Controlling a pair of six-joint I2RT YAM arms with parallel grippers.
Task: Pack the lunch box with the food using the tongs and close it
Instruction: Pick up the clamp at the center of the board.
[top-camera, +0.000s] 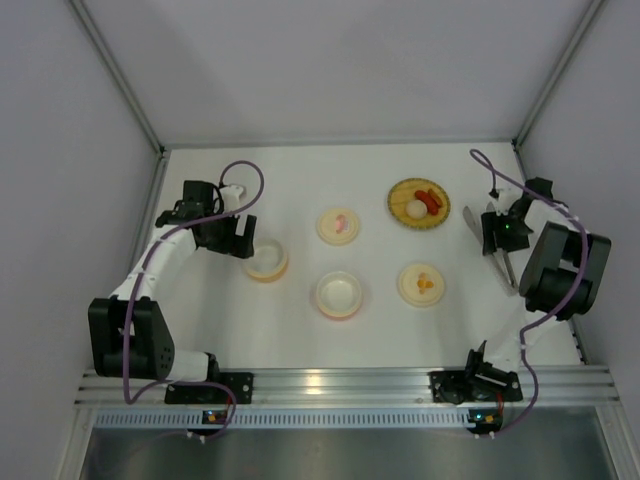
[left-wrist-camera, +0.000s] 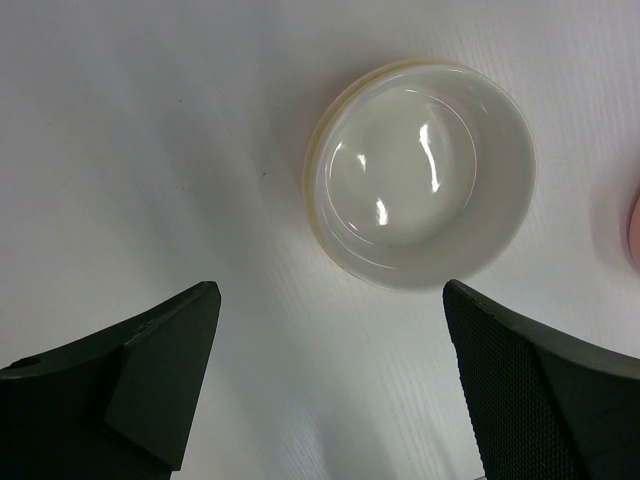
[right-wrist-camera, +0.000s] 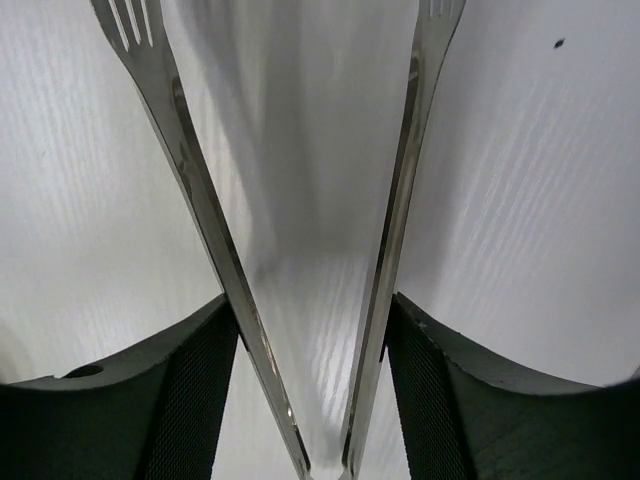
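Observation:
The tongs (right-wrist-camera: 196, 190) lie on the table at the far right, their two silver arms spreading from a V. My right gripper (right-wrist-camera: 312, 345) straddles them, each finger pad pressed against the outside of one arm. From above, the right gripper (top-camera: 497, 232) sits over the tongs (top-camera: 507, 264). The food lies on a round woven plate (top-camera: 399, 190): red sausage pieces (top-camera: 431, 199) and a pale ball (top-camera: 415, 208). My left gripper (left-wrist-camera: 330, 330) hangs open just short of an empty cream lunch box bowl (left-wrist-camera: 420, 170), which also shows from above as the bowl (top-camera: 266, 262).
A second cream bowl (top-camera: 338, 294) stands mid-table. Two round cream lids lie nearby, one with a pink mark (top-camera: 338, 225) and one with an orange mark (top-camera: 421, 283). White walls enclose the table on three sides.

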